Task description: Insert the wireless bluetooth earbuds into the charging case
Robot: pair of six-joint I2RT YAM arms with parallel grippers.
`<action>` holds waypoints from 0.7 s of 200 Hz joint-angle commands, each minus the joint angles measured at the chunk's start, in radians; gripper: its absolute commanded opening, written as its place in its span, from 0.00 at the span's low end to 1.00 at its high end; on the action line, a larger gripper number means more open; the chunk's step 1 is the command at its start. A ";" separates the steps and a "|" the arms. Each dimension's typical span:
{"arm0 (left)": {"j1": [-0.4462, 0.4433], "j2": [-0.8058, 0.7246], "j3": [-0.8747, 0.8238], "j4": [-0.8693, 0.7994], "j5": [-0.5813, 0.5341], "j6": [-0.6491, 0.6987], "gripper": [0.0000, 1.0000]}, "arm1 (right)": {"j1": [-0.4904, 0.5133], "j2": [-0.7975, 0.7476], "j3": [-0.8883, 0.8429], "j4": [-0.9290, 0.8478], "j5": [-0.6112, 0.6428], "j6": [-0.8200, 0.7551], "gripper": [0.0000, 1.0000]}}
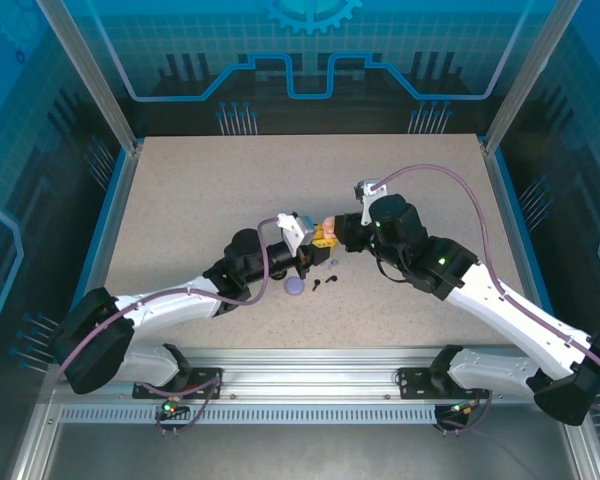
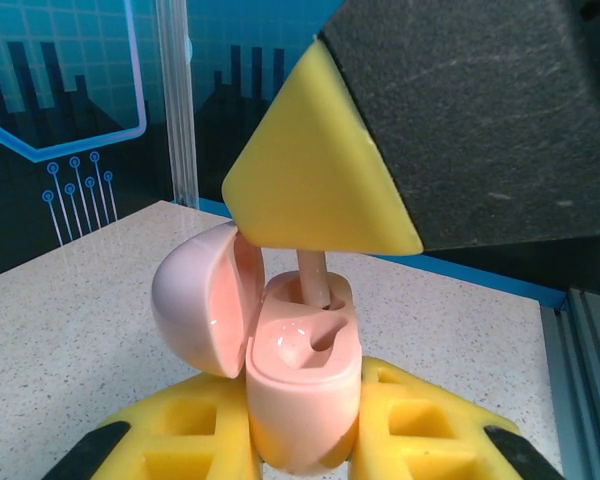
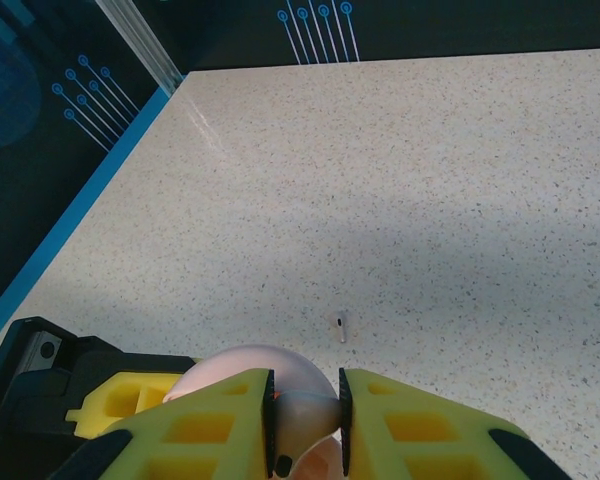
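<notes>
1. Beige speckled tabletop (image 1: pixel 200 200), seen from above: both arms reach in and meet near its middle. The left hand (image 1: pixel 318 245) and the right hand (image 1: pixel 337 232) are almost tip to tip, with the pink case (image 1: pixel 327 224) between them. Nearer the arm bases, just beside the left hand, a lavender case (image 1: pixel 295 288) lies on the surface. Two black earbuds (image 1: pixel 329 279) lie close on its right, and neither hand touches them
2. Left wrist view: the left hand's yellow fingers (image 2: pixel 420 420) are pressed against the lower body of the pink case from both sides, holding it upright. Its lid (image 2: pixel 200 300) is hinged open to the left. A yellow fingertip of the right hand comes down from above. Under it, the stem of a pink earbud (image 2: pixel 313 278) stands in the far socket of the case
3. Right wrist view: the right hand's yellow fingers are pinched on the rounded head of the pink earbud, which sits directly over the open case. The lid's dome shows just to the left, and the left hand's black and yellow body lies at the lower left. Further out on the tabletop a small earbud (image 3: pixel 341 327) lies alone, well apart from both hands; its colour is too faint to tell
</notes>
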 commanded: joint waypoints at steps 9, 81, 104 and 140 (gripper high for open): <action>-0.008 0.003 0.032 0.052 -0.017 0.010 0.18 | 0.019 0.006 -0.007 0.013 0.005 0.005 0.24; -0.010 0.006 0.029 0.056 -0.024 0.009 0.18 | 0.027 0.006 -0.014 0.006 -0.023 0.020 0.24; -0.008 0.006 0.028 0.056 -0.027 0.007 0.18 | 0.030 0.009 -0.015 -0.002 -0.031 0.018 0.24; -0.008 0.008 0.026 0.058 -0.026 0.007 0.18 | 0.031 0.009 0.003 -0.020 -0.031 0.012 0.36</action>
